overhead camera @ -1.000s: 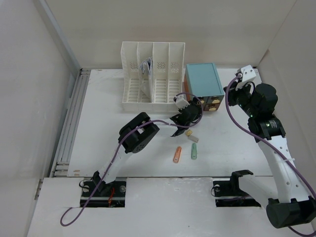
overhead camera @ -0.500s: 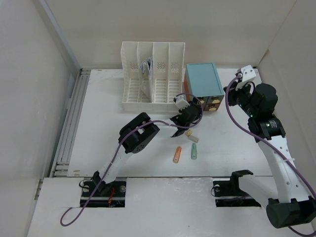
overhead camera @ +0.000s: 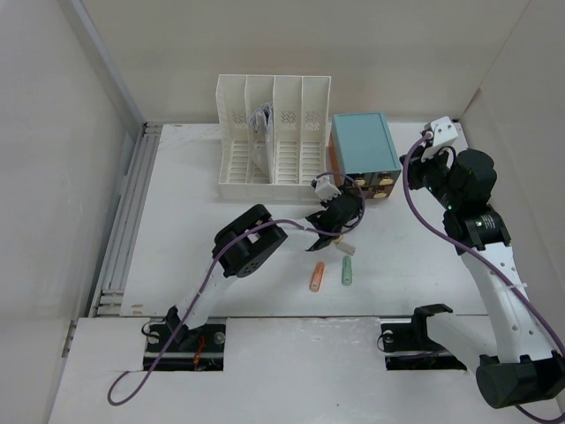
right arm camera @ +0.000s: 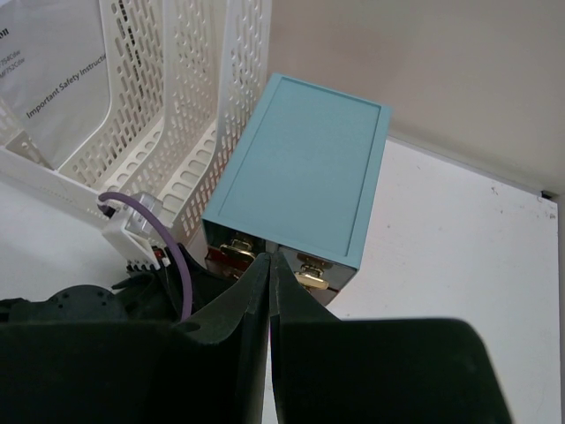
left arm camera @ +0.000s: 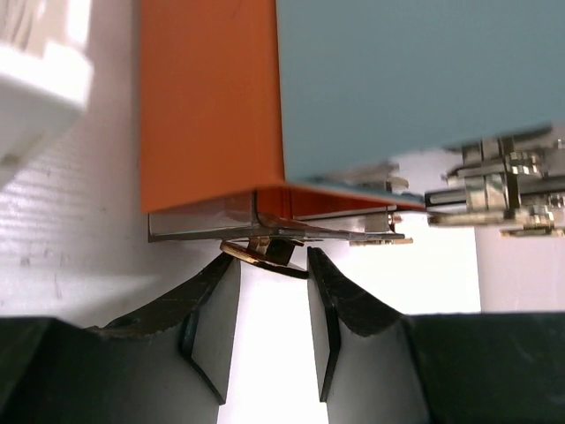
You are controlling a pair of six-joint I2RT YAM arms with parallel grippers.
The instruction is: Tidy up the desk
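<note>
The white desk (overhead camera: pixel 190 221) carries a teal-topped drawer box (overhead camera: pixel 362 141) at the back. My left gripper (overhead camera: pixel 342 210) sits at the box's front. In the left wrist view its jaws (left arm camera: pixel 269 265) stand a little apart, the tips on either side of a brass drawer handle (left arm camera: pixel 263 253) under the box's orange side (left arm camera: pixel 212 106). My right gripper (overhead camera: pixel 413 168) hangs right of the box, shut and empty; its wrist view shows the closed fingertips (right arm camera: pixel 269 262) in front of the box's drawer fronts. An orange marker (overhead camera: pixel 317 276), a green marker (overhead camera: pixel 347 272) and a small cream piece (overhead camera: pixel 348 245) lie near the middle.
A white slotted file rack (overhead camera: pixel 274 132) with papers stands left of the box, also in the right wrist view (right arm camera: pixel 150 106). A ridged metal rail (overhead camera: pixel 124 221) runs along the left edge. Two cut-outs at the front hold the arm bases (overhead camera: pixel 181 340). White walls surround the desk.
My left arm has shifted slightly toward the near right, its gripper staying at the box's front. The right arm has not moved.
</note>
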